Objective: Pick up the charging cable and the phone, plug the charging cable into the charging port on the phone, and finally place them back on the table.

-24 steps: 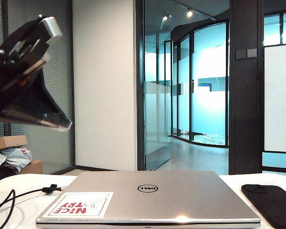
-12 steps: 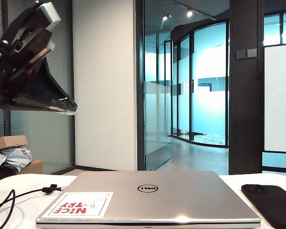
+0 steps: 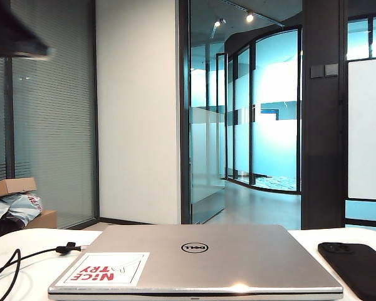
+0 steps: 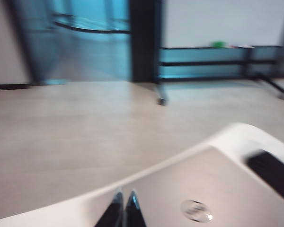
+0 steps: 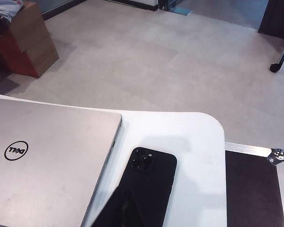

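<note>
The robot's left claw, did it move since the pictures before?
Yes. The left gripper went up, against the window blinds, nearly out of the exterior view's top left corner.

Bystanders on my feed: a closed laptop up front, office clutter behind.

I see a silver Dell laptop (image 3: 196,260) lying shut near the front edge of the white tabletop, its lid bearing a white sticker (image 3: 103,268) with red lettering at the corner nearest the left edge. Beyond the tabletop's left side, I make out cardboard boxes (image 3: 12,186) on the floor with grey plastic bags (image 3: 15,205) heaped against them. Farther back I get a slatted blind (image 3: 53,125), a curved glass partition (image 3: 263,106) lit blue, and pale floor tiles (image 5: 146,61).
</note>
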Tool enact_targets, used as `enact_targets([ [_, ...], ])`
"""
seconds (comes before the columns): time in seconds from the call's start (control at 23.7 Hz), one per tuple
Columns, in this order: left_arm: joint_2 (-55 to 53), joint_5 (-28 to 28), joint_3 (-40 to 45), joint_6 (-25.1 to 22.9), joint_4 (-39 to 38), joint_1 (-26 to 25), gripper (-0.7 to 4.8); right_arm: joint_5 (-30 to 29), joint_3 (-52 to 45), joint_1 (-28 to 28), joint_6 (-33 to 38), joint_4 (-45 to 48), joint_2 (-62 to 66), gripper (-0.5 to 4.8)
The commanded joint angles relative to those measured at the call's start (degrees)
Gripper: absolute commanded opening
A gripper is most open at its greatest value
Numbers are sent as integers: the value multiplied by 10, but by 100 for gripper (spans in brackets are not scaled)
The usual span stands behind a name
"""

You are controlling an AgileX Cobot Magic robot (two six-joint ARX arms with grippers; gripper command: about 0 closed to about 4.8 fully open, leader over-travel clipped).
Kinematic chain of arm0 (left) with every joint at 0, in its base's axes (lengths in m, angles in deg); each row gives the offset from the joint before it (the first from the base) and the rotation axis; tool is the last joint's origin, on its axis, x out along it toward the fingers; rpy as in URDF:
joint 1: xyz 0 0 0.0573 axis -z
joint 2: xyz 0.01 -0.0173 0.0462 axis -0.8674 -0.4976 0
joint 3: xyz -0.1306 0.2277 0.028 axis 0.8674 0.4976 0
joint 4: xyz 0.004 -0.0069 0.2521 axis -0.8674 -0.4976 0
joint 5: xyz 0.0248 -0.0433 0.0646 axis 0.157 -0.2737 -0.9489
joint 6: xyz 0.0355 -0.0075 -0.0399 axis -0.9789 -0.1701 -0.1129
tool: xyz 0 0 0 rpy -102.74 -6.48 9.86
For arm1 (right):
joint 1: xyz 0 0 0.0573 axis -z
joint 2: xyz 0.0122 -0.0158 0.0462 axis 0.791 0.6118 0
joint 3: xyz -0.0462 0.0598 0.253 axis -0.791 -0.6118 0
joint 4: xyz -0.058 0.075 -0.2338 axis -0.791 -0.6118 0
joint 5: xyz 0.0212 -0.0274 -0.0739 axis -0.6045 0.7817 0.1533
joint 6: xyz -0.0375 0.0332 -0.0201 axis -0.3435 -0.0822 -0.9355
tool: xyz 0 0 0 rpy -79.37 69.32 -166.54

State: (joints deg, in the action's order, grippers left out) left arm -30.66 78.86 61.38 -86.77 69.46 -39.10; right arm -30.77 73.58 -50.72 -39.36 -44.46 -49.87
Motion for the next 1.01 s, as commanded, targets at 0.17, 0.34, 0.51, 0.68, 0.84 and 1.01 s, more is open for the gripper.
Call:
enact_targets([
  [0.17, 85, -2, 16, -3, -31, -131, -6, 1, 4, 0, 0, 10, -1, -5],
  [0.34, 140, -2, 50, -3, -36, -177, -6, 1, 4, 0, 0, 10, -1, -5],
  [0.51, 186, -2, 78, -2, -53, -215, -6, 1, 4, 0, 0, 10, -1, -5],
  [0.68, 229, -3, 114, -2, -57, -222, -6, 1, 4, 0, 0, 10, -1, -5],
  [0.84, 258, -4, 140, -2, -56, -222, -6, 1, 4, 0, 0, 10, -1, -5],
  [1.01, 283, -4, 173, -2, -47, -222, -6, 1, 4, 0, 0, 10, -1, -5],
])
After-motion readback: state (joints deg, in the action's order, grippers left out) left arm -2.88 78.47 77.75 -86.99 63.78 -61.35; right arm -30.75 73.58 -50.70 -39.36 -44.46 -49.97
